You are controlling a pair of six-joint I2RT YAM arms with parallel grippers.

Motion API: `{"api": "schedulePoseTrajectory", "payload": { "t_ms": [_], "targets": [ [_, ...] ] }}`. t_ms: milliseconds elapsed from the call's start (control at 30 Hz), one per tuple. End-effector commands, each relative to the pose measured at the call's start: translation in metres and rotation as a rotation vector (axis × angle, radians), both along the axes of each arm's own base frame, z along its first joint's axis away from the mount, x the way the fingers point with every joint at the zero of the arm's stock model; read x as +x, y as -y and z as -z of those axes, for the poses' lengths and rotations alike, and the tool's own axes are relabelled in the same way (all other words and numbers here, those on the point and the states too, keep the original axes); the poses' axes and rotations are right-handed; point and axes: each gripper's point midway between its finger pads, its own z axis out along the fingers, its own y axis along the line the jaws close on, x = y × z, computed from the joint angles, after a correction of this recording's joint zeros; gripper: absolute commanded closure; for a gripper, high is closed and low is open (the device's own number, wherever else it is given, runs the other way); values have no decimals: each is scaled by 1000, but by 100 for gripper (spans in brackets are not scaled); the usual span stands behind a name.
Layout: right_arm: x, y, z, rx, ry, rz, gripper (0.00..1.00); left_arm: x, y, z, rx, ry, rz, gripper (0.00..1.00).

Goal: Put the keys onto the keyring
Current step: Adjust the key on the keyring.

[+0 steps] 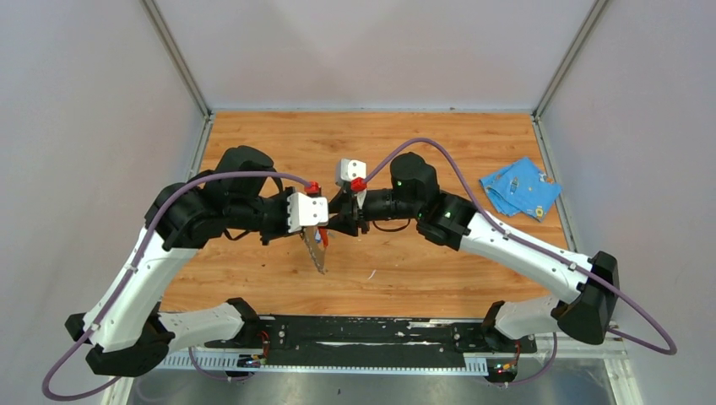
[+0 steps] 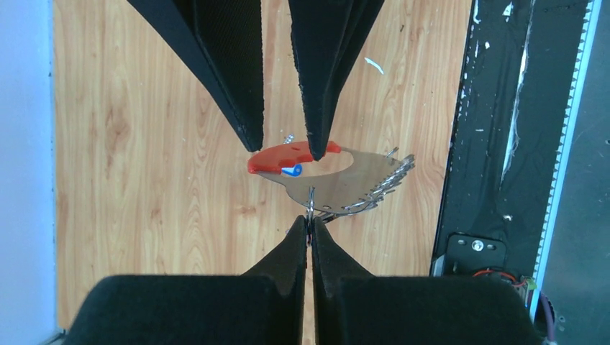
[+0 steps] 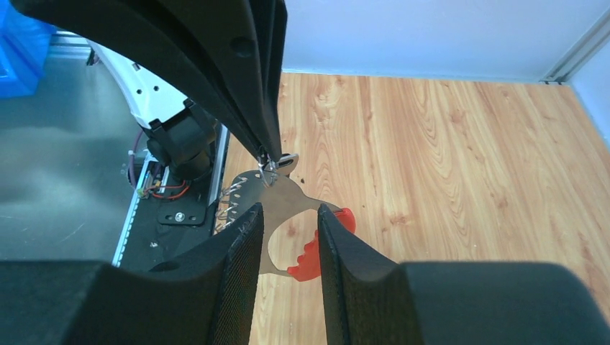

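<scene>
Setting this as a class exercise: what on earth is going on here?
Above the table, the left claw is shut on the small metal ring of the keyring, holding it in the air. The right claw straddles the red end; whether it grips is unclear. The blue cloth lies apart, far right.

One keyring [image 2: 338, 183], one blue cloth [image 1: 519, 187]

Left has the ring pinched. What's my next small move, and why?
Probably close the right gripper on the keyring at its red end: its fingers straddle it, apparently unclamped, while the left gripper pinches only the small ring.
</scene>
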Motion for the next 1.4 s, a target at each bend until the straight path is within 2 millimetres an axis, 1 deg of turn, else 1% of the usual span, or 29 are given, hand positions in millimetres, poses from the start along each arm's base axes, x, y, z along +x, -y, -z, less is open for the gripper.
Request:
{"api": "schedulePoseTrajectory", "payload": {
  "t_ms": [0, 133, 233, 400, 533, 567, 667, 800, 867, 900, 933, 1033, 1133, 1167, 1233, 1367],
  "targets": [
    [-5, -3, -19, 43, 2, -54, 64, 0, -4, 2, 22, -15, -37, 100],
    [-11, -6, -20, 36, -24, -98, 64, 2, -1, 4, 28, -31, -39, 100],
    [-11, -10, -20, 41, -35, -101, 64, 2, 2, 6, 28, -39, -28, 100],
    [-8, -17, -11, 8, -62, -115, 66, 1, 4, 3, 19, -39, -18, 100],
    [-8, -21, -9, -2, -72, -131, 72, 1, 3, 5, 22, -37, -14, 100],
    [-9, -20, -5, -18, -83, -132, 74, 0, 3, 5, 23, -38, -13, 100],
    [-8, -21, -2, -38, -89, -134, 82, -1, 3, 6, 19, -41, -10, 100],
    [-6, -21, 2, -62, -85, -129, 86, -2, 2, 5, 19, -36, -11, 100],
    [-6, -20, 1, -65, -79, -124, 92, -2, 1, 6, 20, -35, -8, 100],
    [-5, -21, 2, -69, -79, -124, 97, -2, 1, 6, 20, -37, -7, 100],
    [-4, -21, 3, -75, -80, -121, 99, -3, 2, 6, 18, -41, -6, 100],
    [-1, -22, 10, -114, -79, -101, 100, -5, 5, 3, 1, -49, 1, 100],
    [0, -23, 10, -116, -76, -95, 95, -6, 6, -1, -10, -47, 4, 100],
    [0, -23, 10, -115, -74, -95, 95, -6, 6, -1, -12, -50, 6, 100],
    [1, -23, 10, -114, -70, -94, 99, -8, 7, 0, -17, -57, 14, 100],
    [5, -23, 9, -99, -57, -63, 100, -13, 10, -3, -39, -70, 33, 100]
  ]
}}
